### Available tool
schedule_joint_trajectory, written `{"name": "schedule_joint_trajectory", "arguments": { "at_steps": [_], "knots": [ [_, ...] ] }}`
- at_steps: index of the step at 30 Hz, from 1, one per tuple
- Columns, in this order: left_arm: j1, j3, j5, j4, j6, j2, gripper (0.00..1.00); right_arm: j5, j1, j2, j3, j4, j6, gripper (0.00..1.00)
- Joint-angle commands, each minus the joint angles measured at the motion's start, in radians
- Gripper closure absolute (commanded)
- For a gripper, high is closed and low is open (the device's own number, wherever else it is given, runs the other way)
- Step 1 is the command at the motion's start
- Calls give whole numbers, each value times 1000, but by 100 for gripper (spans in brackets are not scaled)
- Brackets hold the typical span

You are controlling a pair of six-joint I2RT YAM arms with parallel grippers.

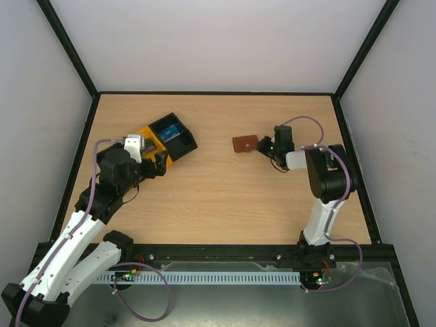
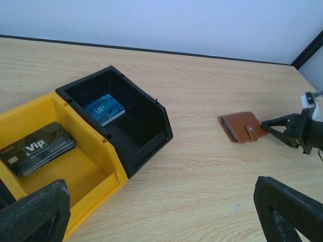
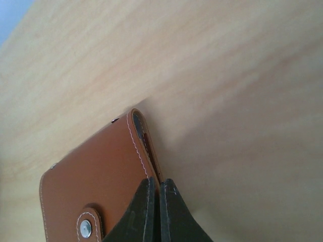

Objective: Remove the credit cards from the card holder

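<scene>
The brown card holder (image 1: 244, 144) lies folded shut on the table right of centre, and also shows in the left wrist view (image 2: 241, 126). My right gripper (image 1: 262, 146) is at its right edge; in the right wrist view its jaws (image 3: 159, 184) are pressed together on the edge of the holder's cover (image 3: 101, 171). A blue card (image 2: 103, 109) lies in the black tray (image 2: 151, 146). A dark card (image 2: 38, 149) lies in the yellow tray (image 2: 96, 186). No pale card shows. My left gripper (image 2: 160, 190) is open and empty beside the trays.
The black tray (image 1: 188, 141) and yellow tray (image 1: 145, 132) stand together at the back left, just ahead of my left gripper (image 1: 155, 165). Black frame rails border the table's back and sides.
</scene>
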Motion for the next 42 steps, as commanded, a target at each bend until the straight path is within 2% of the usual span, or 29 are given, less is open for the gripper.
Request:
{"name": "schedule_joint_trajectory", "arguments": {
  "at_steps": [1, 5, 13, 18, 23, 28, 31, 36, 42],
  "knots": [
    [0, -6, 31, -2, 20, 6, 0, -35, 38, -130, -110, -152, -109, 98],
    [0, -8, 38, -5, 20, -5, 0, -25, 113, -242, -192, -224, -164, 98],
    [0, -5, 40, -10, 19, 8, 0, -71, 262, -428, -331, -316, -153, 98],
    [-2, -4, 50, -14, 13, 14, 0, -71, 305, -500, -325, -463, -212, 98],
    [-2, 1, 89, -19, 7, 29, 0, 58, 306, -522, -256, -628, -216, 96],
    [-2, 6, 38, -33, -9, 20, 0, 151, 309, -580, -197, -693, -14, 73],
    [-2, 6, 24, -36, -10, 10, 0, 191, 318, -616, -196, -709, 155, 65],
    [-2, 5, 33, -33, -7, -1, 0, 277, 345, -640, -193, -799, 416, 63],
    [-2, 6, 50, -29, 4, -1, 0, 322, 409, -622, -151, -876, 601, 64]
  ]
}}
